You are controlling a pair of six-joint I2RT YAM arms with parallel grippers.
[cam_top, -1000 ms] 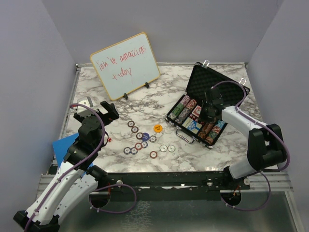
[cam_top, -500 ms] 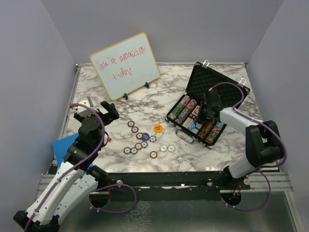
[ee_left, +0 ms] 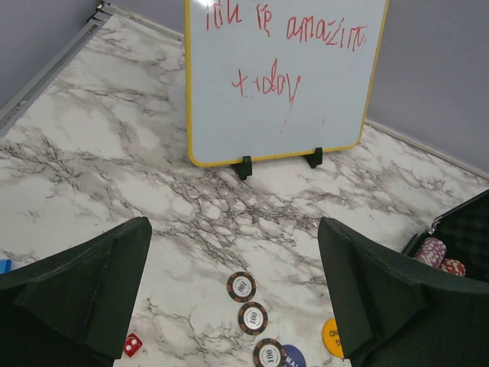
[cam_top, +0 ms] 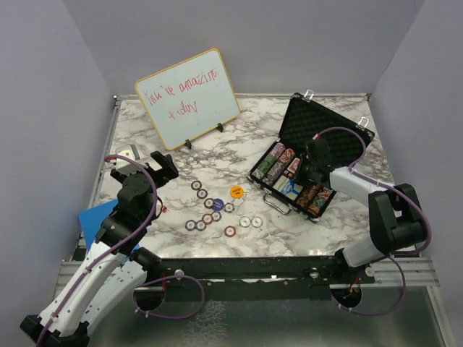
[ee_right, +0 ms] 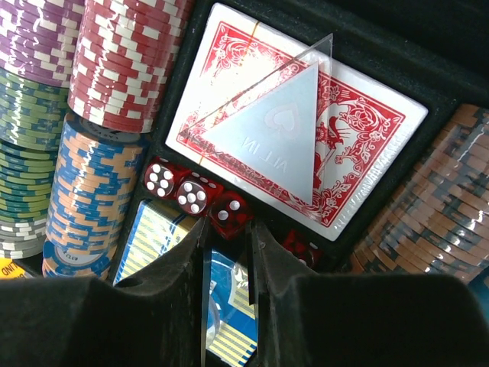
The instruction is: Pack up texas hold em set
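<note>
The black briefcase [cam_top: 323, 121] lies open at the right, with rows of poker chips [ee_right: 114, 61], a red card deck [ee_right: 359, 145], a blue deck [ee_right: 157, 229] and red dice [ee_right: 176, 187] in its foam. My right gripper [ee_right: 229, 223] is down inside it, jaws narrow, tips pinching the near end of a red die [ee_right: 229, 210] that sits in line with the other dice. Loose chips [cam_top: 208, 215], an orange-yellow disc [cam_top: 236, 191] and a tiny red die [ee_left: 131, 345] lie mid-table. My left gripper [ee_left: 233, 225] hovers wide open above them, holding nothing.
A yellow-framed whiteboard [cam_top: 188, 97] with red writing stands on small feet at the back left. A blue sheet [cam_top: 94, 217] lies at the table's left edge beside the left arm. Grey walls enclose the marble table [cam_top: 239, 144] on three sides.
My right gripper has moved a little left and down into the briefcase, over the dice slot. The left arm has not moved.
</note>
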